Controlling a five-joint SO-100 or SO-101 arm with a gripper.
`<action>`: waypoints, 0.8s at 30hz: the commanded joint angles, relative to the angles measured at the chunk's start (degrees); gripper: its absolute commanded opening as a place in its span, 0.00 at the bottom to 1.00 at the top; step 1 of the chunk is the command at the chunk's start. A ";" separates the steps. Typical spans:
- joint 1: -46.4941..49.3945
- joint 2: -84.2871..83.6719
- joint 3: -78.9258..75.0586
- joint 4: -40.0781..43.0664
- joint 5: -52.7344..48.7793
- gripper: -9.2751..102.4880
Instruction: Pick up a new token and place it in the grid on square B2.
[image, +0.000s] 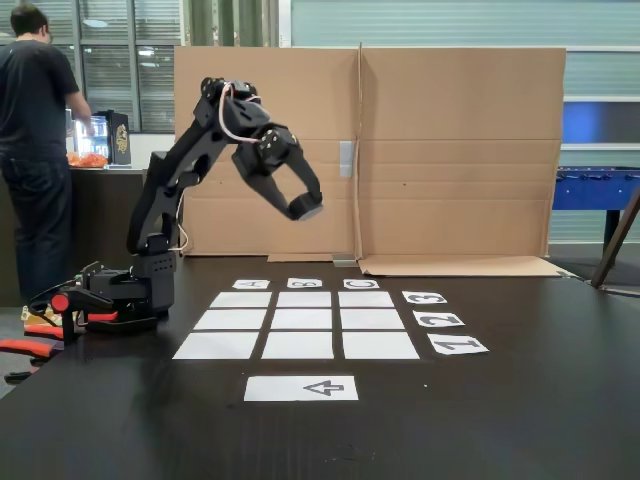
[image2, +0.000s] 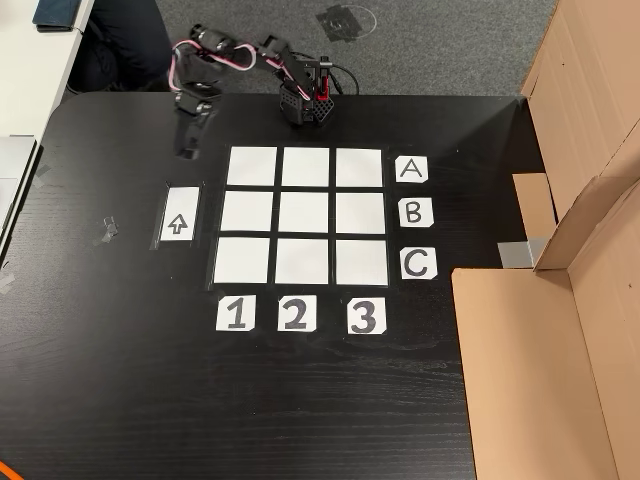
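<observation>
Looking down from the overhead fixed view, I see my black two-finger gripper (image2: 186, 150) hanging left of the nine-sheet white paper grid (image2: 304, 214), above the black table (image2: 120, 380). I cannot tell whether its fingers are apart or holding anything. The plain centre sheet, square B2 (image2: 304, 212), lies bare, right of the white arrow sheet (image2: 178, 215).

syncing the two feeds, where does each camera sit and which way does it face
A fixed view: low at table height, facing the cardboard backdrop; the whole arm shows, claw raised.
A fixed view: high above, looking down on the grid; the arm's base and claw show at top.
Both fixed views share the grid and arrow sheet.
</observation>
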 joint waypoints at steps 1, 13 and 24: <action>-5.19 9.40 7.21 0.18 1.14 0.17; -19.25 29.53 34.98 -0.97 1.49 0.17; -24.26 37.27 63.11 -13.10 1.67 0.17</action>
